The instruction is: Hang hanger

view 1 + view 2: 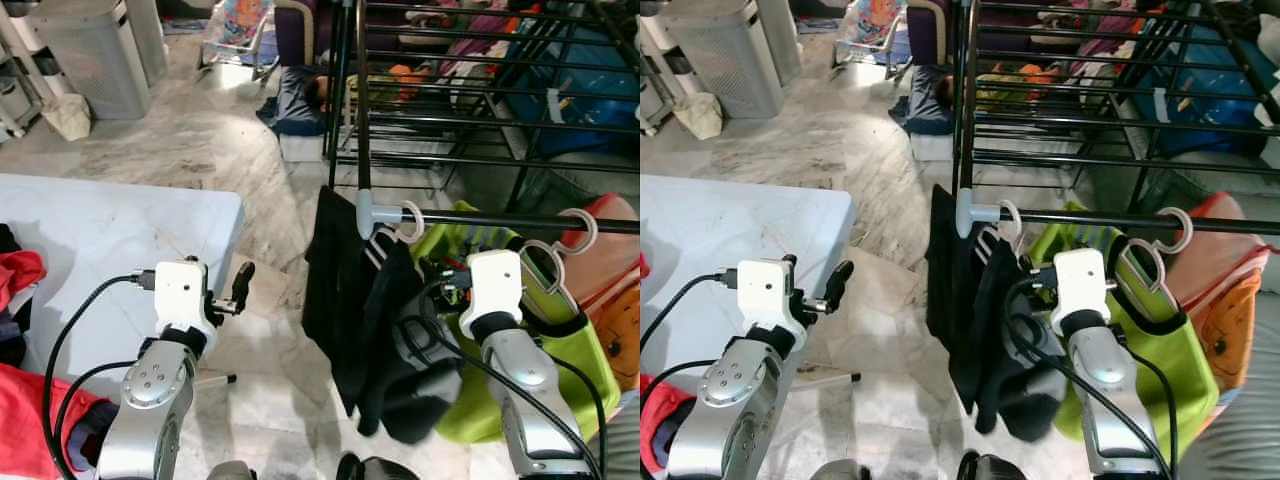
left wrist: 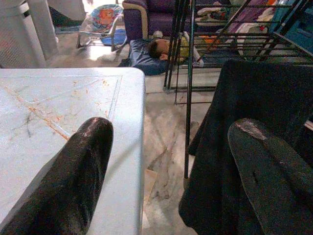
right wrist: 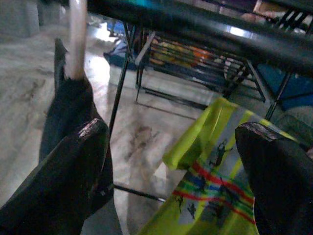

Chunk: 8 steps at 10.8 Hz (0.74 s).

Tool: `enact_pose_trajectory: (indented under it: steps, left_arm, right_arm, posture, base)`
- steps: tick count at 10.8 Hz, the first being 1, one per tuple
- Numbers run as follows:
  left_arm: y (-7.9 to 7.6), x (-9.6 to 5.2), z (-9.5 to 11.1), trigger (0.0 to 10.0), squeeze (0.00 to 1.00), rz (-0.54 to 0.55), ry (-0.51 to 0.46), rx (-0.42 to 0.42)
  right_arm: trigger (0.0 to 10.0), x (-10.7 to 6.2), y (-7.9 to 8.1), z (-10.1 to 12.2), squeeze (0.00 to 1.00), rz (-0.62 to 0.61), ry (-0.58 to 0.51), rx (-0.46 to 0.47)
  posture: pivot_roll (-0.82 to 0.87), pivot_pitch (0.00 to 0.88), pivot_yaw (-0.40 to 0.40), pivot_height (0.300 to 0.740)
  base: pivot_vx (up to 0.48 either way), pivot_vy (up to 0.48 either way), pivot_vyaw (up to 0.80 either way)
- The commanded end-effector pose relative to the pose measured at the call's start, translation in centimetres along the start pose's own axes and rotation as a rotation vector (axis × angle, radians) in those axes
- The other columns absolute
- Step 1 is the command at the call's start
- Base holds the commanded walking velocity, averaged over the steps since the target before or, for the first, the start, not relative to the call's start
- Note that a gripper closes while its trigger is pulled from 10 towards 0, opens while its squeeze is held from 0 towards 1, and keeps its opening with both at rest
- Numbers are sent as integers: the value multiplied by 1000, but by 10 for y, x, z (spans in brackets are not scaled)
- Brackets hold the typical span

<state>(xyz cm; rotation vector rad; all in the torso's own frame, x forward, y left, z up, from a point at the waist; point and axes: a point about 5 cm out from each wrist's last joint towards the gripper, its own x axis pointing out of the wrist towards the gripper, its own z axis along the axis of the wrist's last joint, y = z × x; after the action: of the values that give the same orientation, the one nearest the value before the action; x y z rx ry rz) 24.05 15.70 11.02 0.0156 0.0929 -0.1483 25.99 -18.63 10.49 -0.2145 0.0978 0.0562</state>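
— Far left of frame?
— White table [image 1: 120, 215], marked with faint scratches; red cloth [image 1: 20, 275] heaped at its left edge. Grey slatted bin [image 1: 88, 55] in upper left corner, on marble floor [image 1: 210, 140].

— Lower left?
— Left gripper [image 1: 240, 285], raised just off table's right corner, over bare floor. Fingers [image 2: 73, 181] spread wide in left wrist view, nothing between them; table edge behind one, black cloth behind other. Black cable looped from wrist block down silver forearm.

— Centre?
— Black drying rack [image 1: 480, 120], rungs across upper centre and upper right, assorted laundry lying on and under it. Horizontal black rail [image 1: 520, 220] running from centre to right edge, joined to upright post by a pale connector. Black garment [image 1: 355, 310] hanging below that joint, on a pale hanger [image 1: 412, 222] hooked over rail.

— Right of centre?
— Right gripper [image 3: 171, 161], lifted close under rail, wrist block in front of lime-green garment. Fingertips [image 3: 78, 166] held far apart in right wrist view, gripping nothing; rail crossing overhead, black garment beside one finger.

— Far right?
— Lime-green garment [image 1: 500, 330] with striped print, hanging just right of black garment, behind right wrist. Second hanger hook [image 1: 578, 228] over rail further right, near orange item [image 1: 610, 290] at frame edge; what hangs from it unclear.
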Motion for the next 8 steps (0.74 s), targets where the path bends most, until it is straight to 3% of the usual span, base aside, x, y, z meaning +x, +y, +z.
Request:
enact_pose_trajectory:
  steps: [1,4,5,8]
  left_arm:
    - [-1,1,0,10000,0,-6,0,6]
    - [-1,4,2,10000,0,-6,-9,5]
    - [-1,4,3,10000,0,-4,-11,6]
    - [2,5,4,10000,0,29,-16,-1]
  right_arm:
    - [10000,2,-7,-4,0,-40,30,-15]
    - [10000,11,-2,-2,0,-76,13,-61]
    - [10000,12,1,-2,0,-67,13,-19]
    - [10000,12,4,-4,0,-58,19,-39]
  posture:
    - [19,45,-31,740]
    - [22,48,-25,740]
    - [22,48,-25,740]
    - [28,57,-27,740]
  base:
    - [0,0,0]
    - [0,0,0]
    - [0,0,0]
    - [0,0,0]
